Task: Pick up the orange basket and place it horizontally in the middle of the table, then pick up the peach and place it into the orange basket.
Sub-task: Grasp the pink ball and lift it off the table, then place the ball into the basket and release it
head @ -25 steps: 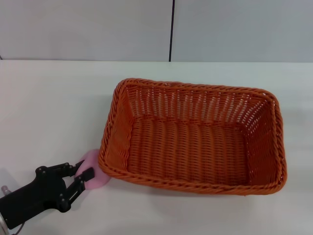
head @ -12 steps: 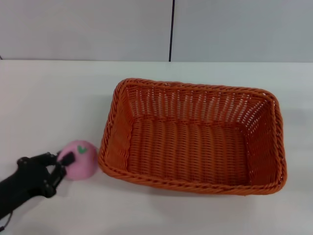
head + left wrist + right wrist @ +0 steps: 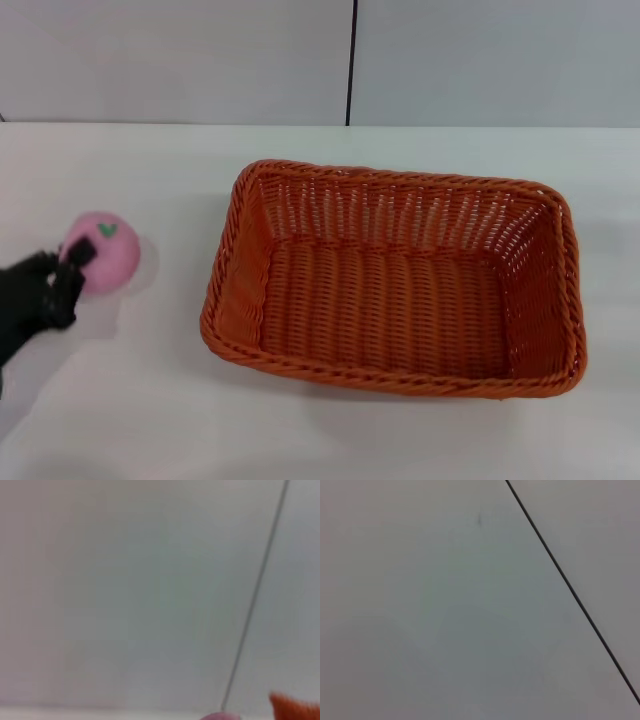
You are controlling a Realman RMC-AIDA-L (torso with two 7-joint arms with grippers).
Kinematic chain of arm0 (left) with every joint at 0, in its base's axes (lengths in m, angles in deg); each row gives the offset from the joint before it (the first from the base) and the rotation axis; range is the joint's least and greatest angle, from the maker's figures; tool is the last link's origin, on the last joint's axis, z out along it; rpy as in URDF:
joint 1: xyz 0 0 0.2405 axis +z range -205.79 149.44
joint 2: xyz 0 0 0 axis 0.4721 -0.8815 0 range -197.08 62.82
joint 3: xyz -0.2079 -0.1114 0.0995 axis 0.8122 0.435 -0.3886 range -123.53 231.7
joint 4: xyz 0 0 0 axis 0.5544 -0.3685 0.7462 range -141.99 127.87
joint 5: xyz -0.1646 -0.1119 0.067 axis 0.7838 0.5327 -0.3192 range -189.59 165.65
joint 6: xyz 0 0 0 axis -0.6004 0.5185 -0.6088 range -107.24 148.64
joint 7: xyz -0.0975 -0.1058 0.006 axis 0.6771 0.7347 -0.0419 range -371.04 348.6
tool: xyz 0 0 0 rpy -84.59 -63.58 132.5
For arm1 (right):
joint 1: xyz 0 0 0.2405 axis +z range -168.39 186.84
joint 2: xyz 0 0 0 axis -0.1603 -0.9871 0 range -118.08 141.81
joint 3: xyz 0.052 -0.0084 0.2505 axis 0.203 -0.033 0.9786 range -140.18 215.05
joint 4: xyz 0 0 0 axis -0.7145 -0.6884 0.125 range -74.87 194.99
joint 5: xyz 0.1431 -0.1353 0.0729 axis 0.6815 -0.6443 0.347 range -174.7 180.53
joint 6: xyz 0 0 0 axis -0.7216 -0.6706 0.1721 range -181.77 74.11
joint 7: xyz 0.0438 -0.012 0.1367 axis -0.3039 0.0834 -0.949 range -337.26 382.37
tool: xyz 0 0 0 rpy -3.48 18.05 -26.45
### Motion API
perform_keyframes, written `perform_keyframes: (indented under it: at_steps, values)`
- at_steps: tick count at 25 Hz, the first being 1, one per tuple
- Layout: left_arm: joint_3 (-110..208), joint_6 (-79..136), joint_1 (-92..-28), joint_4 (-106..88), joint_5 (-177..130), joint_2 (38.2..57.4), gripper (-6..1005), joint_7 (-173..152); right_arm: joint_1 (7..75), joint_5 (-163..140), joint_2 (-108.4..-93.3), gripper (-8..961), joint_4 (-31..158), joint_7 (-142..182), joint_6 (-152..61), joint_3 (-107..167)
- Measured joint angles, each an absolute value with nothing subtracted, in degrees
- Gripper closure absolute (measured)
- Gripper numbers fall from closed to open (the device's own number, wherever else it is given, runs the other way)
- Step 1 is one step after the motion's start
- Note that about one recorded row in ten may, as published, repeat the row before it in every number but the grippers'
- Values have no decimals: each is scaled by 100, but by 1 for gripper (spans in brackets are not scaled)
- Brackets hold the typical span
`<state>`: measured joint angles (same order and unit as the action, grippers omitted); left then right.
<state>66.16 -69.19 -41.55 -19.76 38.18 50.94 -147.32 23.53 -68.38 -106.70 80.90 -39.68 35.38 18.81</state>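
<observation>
The orange basket (image 3: 400,280) lies lengthwise in the middle of the white table (image 3: 150,180), open side up and with nothing in it. The pink peach (image 3: 112,265), green leaf mark on top, hangs above the table to the basket's left. My black left gripper (image 3: 78,262) is shut on its near side, and a faint shadow lies on the table beneath. In the left wrist view only a sliver of the peach (image 3: 220,716) and a corner of the basket (image 3: 295,707) show. My right gripper is out of view.
A grey wall (image 3: 200,60) with a dark vertical seam (image 3: 351,60) rises behind the table. The right wrist view shows only that wall and seam (image 3: 570,590).
My left gripper has carried the peach up and to the left, away from the basket's near-left corner where it lay against the rim. The basket has stayed put.
</observation>
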Motion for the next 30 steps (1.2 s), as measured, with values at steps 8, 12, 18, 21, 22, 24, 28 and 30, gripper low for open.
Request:
perform_keyframes:
  at_steps: [8, 12, 18, 21, 22, 24, 28, 30]
  values:
    - [7262, -6985, -4631, -1326, 3826, 5092, 950, -14736, 2429, -6847, -10665, 528, 7937, -3867, 3495, 1838]
    - [7094, -7021, -5115, -904, 3765, 5107, 949, -14735, 2433, -6849, -10674, 528, 7894, -3818, 3492, 1836]
    - [6443, -7062, -5436, -776, 3754, 5123, 949, -14709, 2409, -6854, -10659, 528, 7826, -3813, 3484, 1836]
    - [6320, -7093, -5459, -776, 3751, 5127, 946, -14719, 2410, -6854, -10659, 528, 7822, -3811, 3473, 1836]
    - [6320, -7093, -5459, -776, 3751, 5127, 945, -14719, 2410, -6854, -10659, 528, 7822, -3811, 3473, 1836]
    - [6320, -7093, -5459, -776, 3751, 5127, 944, -14719, 2422, -6854, -10660, 528, 7811, -3810, 3469, 1836]
    - [6272, -7127, -5432, -723, 3751, 5135, 940, -14728, 2432, -6854, -10661, 528, 7798, -3809, 3459, 1829]
    - [6272, -7141, -5422, -708, 3751, 5135, 878, -14728, 2433, -6854, -10665, 528, 7798, -3809, 3432, 1828]
